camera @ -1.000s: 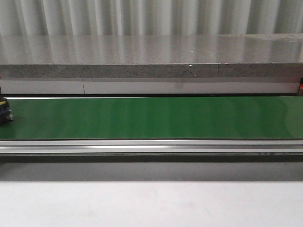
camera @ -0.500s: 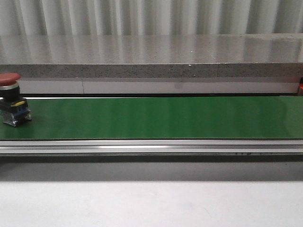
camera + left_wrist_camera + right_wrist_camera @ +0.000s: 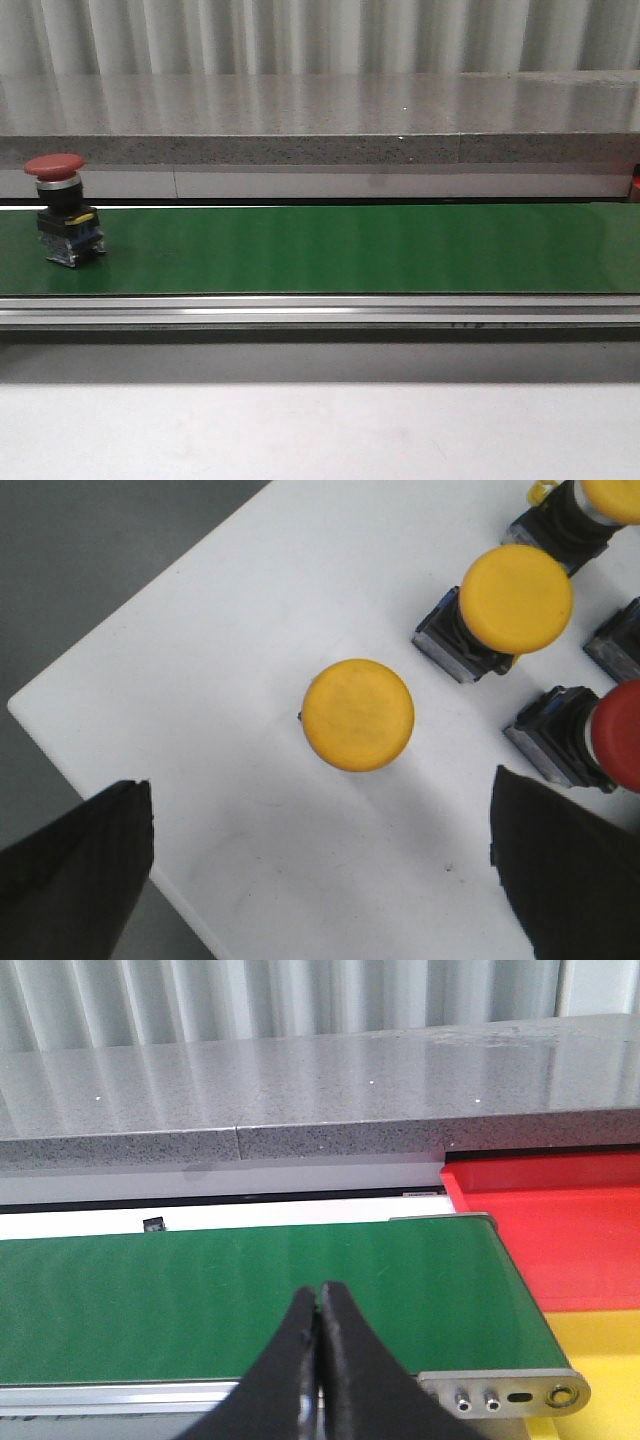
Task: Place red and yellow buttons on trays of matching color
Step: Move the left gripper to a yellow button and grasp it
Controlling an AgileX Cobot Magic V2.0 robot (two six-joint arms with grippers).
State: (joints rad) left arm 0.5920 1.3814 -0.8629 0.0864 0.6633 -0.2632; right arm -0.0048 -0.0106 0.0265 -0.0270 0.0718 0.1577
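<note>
A red button with a black base stands upright on the green belt near its left end. My left gripper hangs open above a white table, over a yellow button; another yellow button, a third and a red button stand beyond. My right gripper is shut and empty over the near edge of the green belt. A red tray and a yellow tray sit past the belt's end.
A grey stone ledge runs behind the belt, with corrugated wall above. The belt's metal rail fronts it, and a white table surface lies nearest. The white table's corner drops to grey floor.
The red button has ridden the belt to the right, from just entering at the left edge to standing fully in view.
</note>
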